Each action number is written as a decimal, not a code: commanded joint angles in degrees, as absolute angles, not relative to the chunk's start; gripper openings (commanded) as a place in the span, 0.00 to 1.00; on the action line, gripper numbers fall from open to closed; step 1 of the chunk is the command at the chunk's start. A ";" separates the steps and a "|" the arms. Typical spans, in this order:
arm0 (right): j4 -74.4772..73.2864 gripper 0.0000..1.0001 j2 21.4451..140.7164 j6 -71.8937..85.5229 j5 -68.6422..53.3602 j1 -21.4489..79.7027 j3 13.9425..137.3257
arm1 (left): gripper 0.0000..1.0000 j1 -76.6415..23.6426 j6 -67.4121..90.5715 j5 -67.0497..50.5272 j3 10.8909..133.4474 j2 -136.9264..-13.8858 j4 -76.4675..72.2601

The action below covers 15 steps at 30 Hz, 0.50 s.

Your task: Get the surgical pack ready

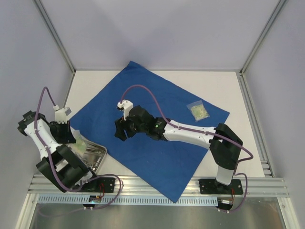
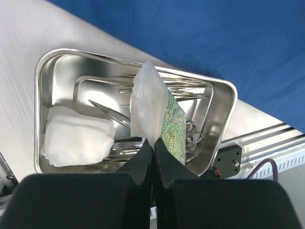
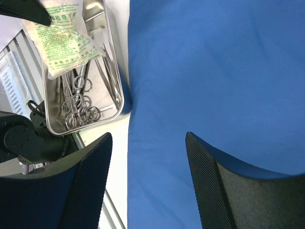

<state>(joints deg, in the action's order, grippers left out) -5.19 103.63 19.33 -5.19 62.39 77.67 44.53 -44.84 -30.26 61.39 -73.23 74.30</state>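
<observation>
The surgical pack is a large royal-blue drape (image 1: pixel 157 124) lying flat and spread out on the table; it also shows in the right wrist view (image 3: pixel 214 71). My left gripper (image 2: pixel 153 143) is shut on a clear packet with green print (image 2: pixel 157 109) and holds it just above a steel tray (image 2: pixel 45 71). In the top view the left gripper (image 1: pixel 78 144) is over the tray (image 1: pixel 98 160) at the drape's left edge. My right gripper (image 3: pixel 148 136) is open and empty, hovering over the drape's left part (image 1: pixel 121 131).
The tray holds a white gauze pad (image 2: pixel 78 136) and several steel ring-handled instruments (image 3: pixel 78 107). A second small clear packet (image 1: pixel 198 110) lies on the drape at the right. An aluminium rail (image 1: pixel 157 186) runs along the near edge under the drape's front corner.
</observation>
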 commanded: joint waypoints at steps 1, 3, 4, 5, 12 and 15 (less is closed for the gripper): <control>-2.99 0.65 100.20 18.99 -6.24 62.40 77.08 | 0.00 48.33 -50.62 -33.74 60.38 -75.84 73.57; -2.99 0.65 100.11 18.90 -6.24 62.40 76.64 | 0.00 49.91 -52.12 -35.68 60.21 -77.51 73.57; -3.08 0.65 100.19 18.90 -6.24 62.40 76.55 | 0.00 50.44 -52.47 -36.12 59.77 -78.91 73.13; -3.08 0.65 100.37 18.90 -6.15 62.40 76.64 | 0.00 50.88 -52.73 -36.38 59.59 -79.45 72.52; -4.39 0.65 102.56 19.16 -6.59 62.40 79.01 | 0.00 54.14 -54.05 -38.66 59.32 -84.90 68.82; -5.36 0.65 103.27 18.90 -6.68 62.40 80.59 | 0.00 54.14 -53.70 -41.39 59.41 -86.48 67.51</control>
<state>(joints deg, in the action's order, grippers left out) -5.72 102.89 19.29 -6.17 62.33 77.43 53.78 -51.35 -36.10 58.89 -86.08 69.60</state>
